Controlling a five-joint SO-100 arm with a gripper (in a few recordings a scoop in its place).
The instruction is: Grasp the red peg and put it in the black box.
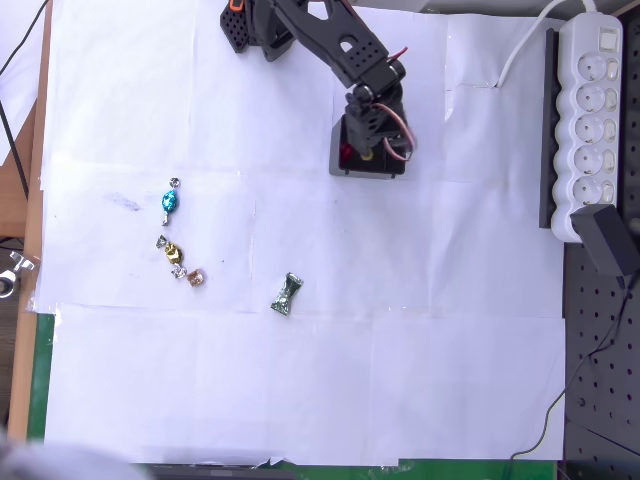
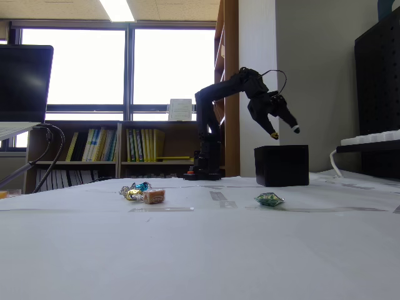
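In the overhead view wrapped candies (image 1: 182,250) lie at nine o'clock on the surface; the red peg (image 1: 347,153) shows as a red spot inside the black box (image 1: 366,168) at one o'clock. The tool (image 2: 284,132) hovers above the box, fingers spread and empty, so the drop looks done and retreat comes next.
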